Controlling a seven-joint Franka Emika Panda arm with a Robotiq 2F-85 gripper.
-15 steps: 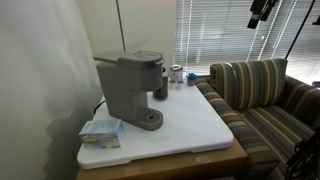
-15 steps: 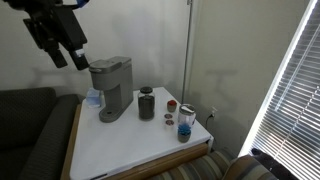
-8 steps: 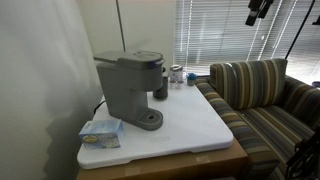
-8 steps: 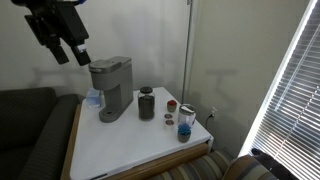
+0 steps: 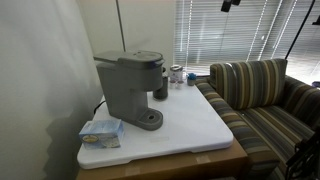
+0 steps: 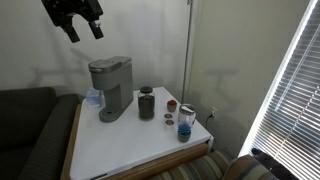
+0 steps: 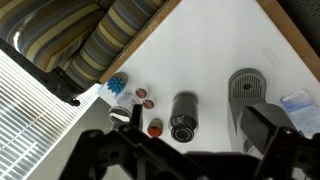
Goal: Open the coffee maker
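Note:
The grey coffee maker (image 5: 128, 85) stands at the back of the white table (image 5: 190, 125), lid down; it also shows in an exterior view (image 6: 110, 86). My gripper (image 6: 82, 20) hangs high above it, jaws spread wide and empty, touching nothing. In an exterior view only a dark bit of the gripper (image 5: 230, 4) shows at the top edge. The wrist view looks straight down: the gripper (image 7: 193, 128) frames the table, and the coffee maker's round drip base (image 7: 248, 84) shows, with its head partly hidden behind one dark finger (image 7: 266, 125).
A small dark jar (image 6: 147, 103) stands beside the machine, also in the wrist view (image 7: 184, 117). Small pods and a silver-lidded jar (image 6: 185, 123) sit near the table corner. A blue packet (image 5: 100, 132) lies by the machine. A striped sofa (image 5: 260, 95) borders the table.
My gripper has risen and shifted sideways, ending higher over the coffee maker. The coffee maker and the other things have not moved.

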